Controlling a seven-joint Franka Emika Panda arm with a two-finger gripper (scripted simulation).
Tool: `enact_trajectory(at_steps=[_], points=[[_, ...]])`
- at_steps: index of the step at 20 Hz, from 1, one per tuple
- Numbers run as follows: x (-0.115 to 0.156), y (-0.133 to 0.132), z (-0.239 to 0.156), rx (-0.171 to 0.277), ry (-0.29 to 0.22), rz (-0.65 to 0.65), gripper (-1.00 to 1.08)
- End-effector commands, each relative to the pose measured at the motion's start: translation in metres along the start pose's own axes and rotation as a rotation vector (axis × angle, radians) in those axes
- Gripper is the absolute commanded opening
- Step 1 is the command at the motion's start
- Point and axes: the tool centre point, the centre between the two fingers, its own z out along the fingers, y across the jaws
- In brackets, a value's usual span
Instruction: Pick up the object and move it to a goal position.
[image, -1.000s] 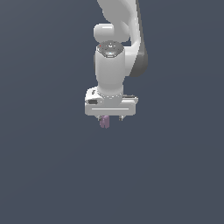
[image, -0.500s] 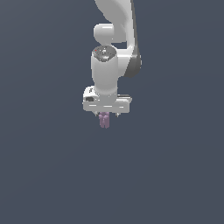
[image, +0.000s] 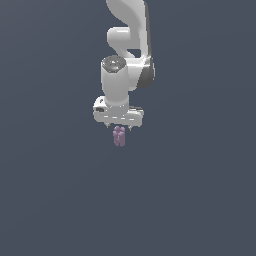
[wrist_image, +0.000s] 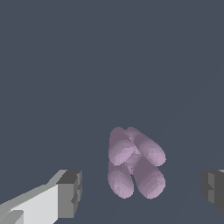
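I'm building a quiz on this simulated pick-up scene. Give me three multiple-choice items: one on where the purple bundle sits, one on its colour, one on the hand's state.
1. Where is the small matte mauve-purple bundle of short round-ended rods?
A. Between the white robot hand's fingers
B. Far off to one side
C. On top of the arm

2. Its colour?
A. Green
B. Mauve-purple
C. Orange

3. The hand is:
A. Shut on the bundle
B. Open, fingers apart from it
C. Out of view

Answers: 1 A, the wrist view shows it between the grey fingertips; 2 B, both views show purple; 3 B, clear gaps lie on each side.
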Motion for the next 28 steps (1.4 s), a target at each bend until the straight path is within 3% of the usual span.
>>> enact_trajectory(at_steps=[1, 9, 23, 24, 28], points=[[-0.005, 0.002, 0.003, 0.000, -0.003, 0.011, 1.00], [-0.006, 0.003, 0.008, 0.000, -0.004, 0.013, 1.00], [-0.008, 0.003, 0.054, 0.000, -0.005, 0.015, 1.00], [-0.008, 0.003, 0.054, 0.000, -0.005, 0.015, -1.00], [-0.008, 0.003, 0.054, 0.000, -0.005, 0.015, -1.00]])
